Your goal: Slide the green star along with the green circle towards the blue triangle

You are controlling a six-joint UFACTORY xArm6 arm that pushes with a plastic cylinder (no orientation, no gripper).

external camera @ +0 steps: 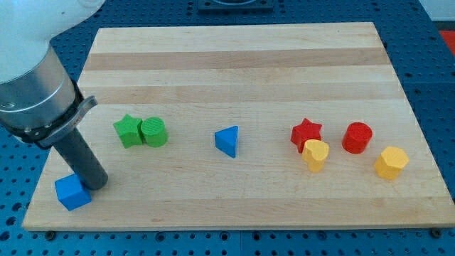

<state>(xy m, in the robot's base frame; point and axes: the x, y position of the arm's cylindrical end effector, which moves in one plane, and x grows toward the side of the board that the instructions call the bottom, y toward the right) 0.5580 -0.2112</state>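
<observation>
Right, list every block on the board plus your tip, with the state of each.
my tip: down at the board, touching the blue cube
blue cube: flat, near the view's bottom-left corner
green star: flat, touching the green circle
green circle: flat, apart from the blue triangle
blue triangle: alone, mid-board
red star: touching the yellow heart
yellow heart: flat
red cylinder: alone
yellow hexagon: alone

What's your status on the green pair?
My tip beside blue cube, view's bottom left. Green star touching green circle. Path to blue triangle clear.
</observation>
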